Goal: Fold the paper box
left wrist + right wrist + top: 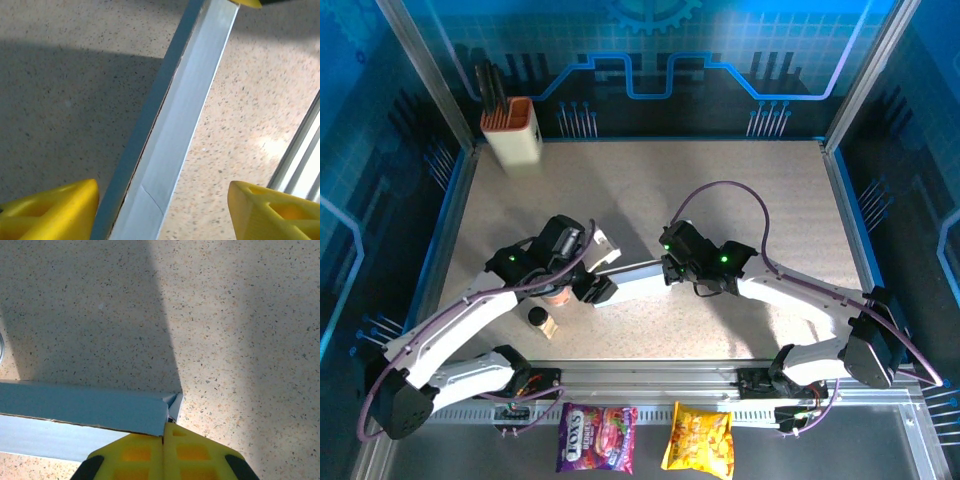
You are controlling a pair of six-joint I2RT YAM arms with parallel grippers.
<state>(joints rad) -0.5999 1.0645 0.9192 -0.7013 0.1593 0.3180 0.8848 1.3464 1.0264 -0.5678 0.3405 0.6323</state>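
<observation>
Inside a blue-lit cell, at the middle of the speckled beige surface point(740, 190), the long white-grey thin-cardboard paper box point(635, 272) spans between the arms. The right gripper point(164, 440) has its jaws together, pinching the box's end corner. The left gripper point(162, 200) has its jaws apart, astride the box. It is probably light, flimsy and easily creased, so take hold beside the folds.
</observation>
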